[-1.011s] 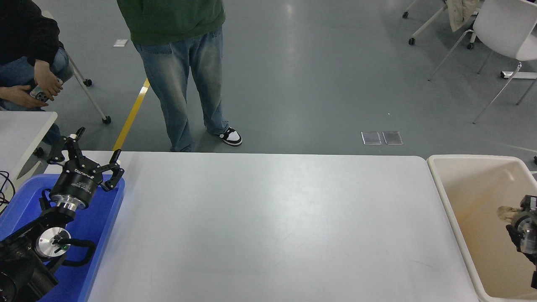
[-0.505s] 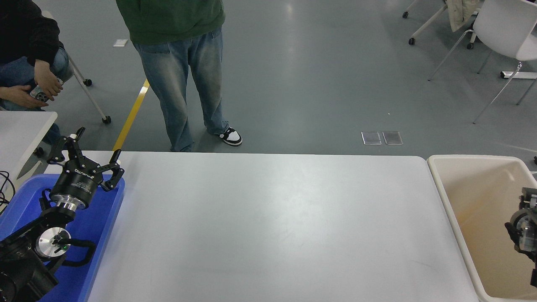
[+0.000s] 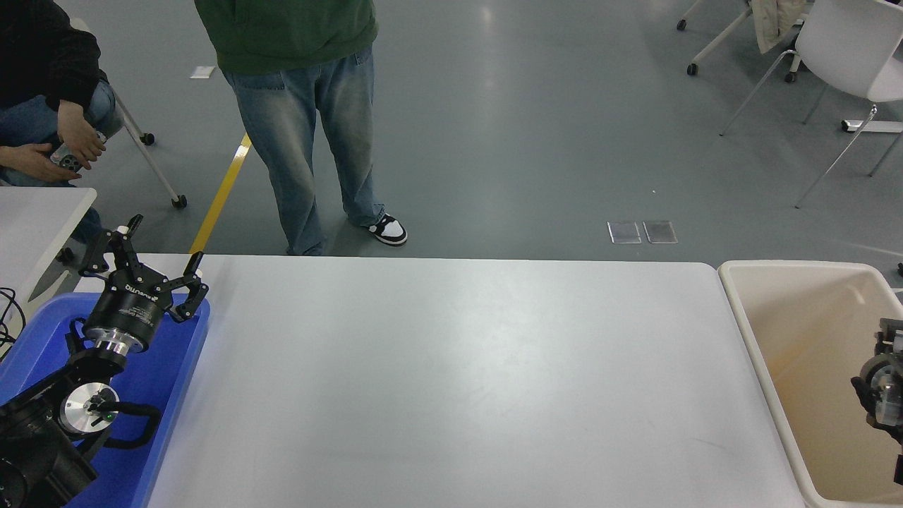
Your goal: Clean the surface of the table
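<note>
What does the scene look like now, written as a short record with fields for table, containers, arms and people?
table surface: white, wide, nothing lying on it
blue bin: at the table's left end
beige bin: at the table's right end
left gripper: open, parked over the blue bin
right gripper: over the beige bin at the picture's right edge, mostly cut off; finger state unclear
standing person: at the far side, green top and jeans
seated person: far left, holding a phone

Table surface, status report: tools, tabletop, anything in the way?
Left tool open, parked over blue bin. Right tool over beige bin, grip unclear. Table surface bare. Nothing in the way.
</note>
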You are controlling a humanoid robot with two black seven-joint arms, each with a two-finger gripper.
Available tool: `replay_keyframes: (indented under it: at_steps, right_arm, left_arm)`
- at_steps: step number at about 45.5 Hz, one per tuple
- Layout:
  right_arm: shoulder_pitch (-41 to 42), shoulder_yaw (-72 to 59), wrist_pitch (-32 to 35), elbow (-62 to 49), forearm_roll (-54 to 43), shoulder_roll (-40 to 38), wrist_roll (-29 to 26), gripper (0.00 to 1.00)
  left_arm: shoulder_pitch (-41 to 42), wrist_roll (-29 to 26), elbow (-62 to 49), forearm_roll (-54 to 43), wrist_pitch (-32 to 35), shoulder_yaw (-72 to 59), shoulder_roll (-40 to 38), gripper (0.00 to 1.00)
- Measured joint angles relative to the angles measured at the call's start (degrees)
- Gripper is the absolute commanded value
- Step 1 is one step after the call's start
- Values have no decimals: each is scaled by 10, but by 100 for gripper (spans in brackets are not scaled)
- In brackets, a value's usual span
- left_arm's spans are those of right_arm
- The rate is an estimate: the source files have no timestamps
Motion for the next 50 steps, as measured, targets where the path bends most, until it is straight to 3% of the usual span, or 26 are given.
replay_keyframes:
  at_steps: [11,25,38,50]
  right_arm:
    - [-17,69,75,163,48,-54,0,100]
    - [-110,358,228,359,64,-71,5,100]
    - [-175,480,324,460,68,-62,37,100]
    - [-224,506,355,494,66,-34,64,100]
  left_arm:
    - [0,0,0,0,1,0,0,100]
    - [0,0,0,0,1,0,0,100]
    - [0,0,0,0,1,0,0,100]
    - [0,0,0,0,1,0,0,100]
